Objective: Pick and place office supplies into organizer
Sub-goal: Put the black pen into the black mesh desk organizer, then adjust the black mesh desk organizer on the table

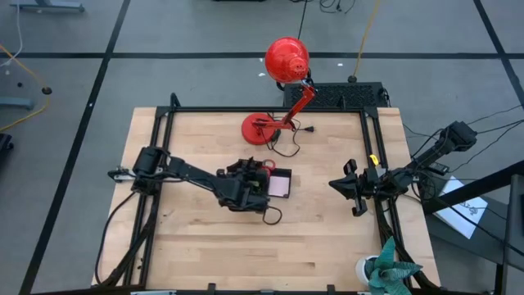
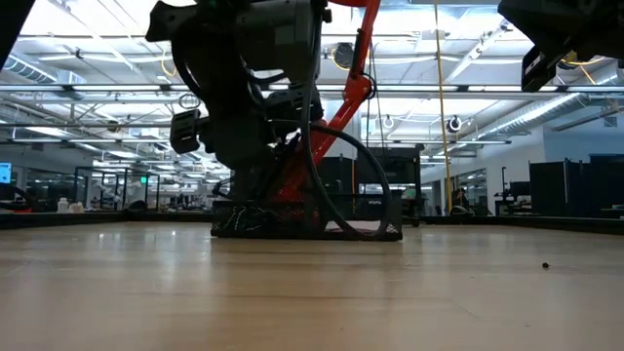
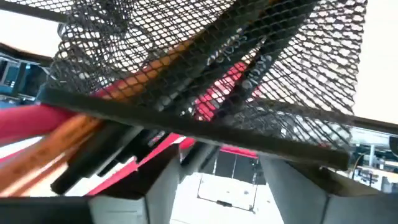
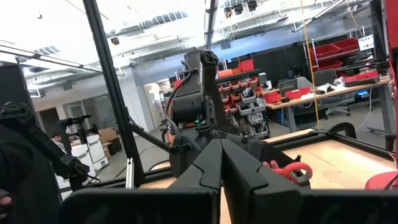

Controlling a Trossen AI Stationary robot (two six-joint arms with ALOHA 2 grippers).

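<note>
Honestly, we can't read the faint print on the dark pens (image 3: 249, 68). They lean in the black mesh organizer (image 1: 260, 182) mid-table, next to an orange pencil (image 3: 81, 127) and the red-handled scissors (image 3: 37, 118). A pink sticky-note pad (image 1: 281, 185) lies in its low section. The left gripper (image 3: 217, 180) sits right at the organizer, jaws spread and empty. The right gripper (image 1: 358, 197) hangs near the table's right edge, fingers pressed together.

Wooden table (image 1: 327, 238), black organizer (image 1: 260, 182), red lamp (image 1: 264, 129)
</note>
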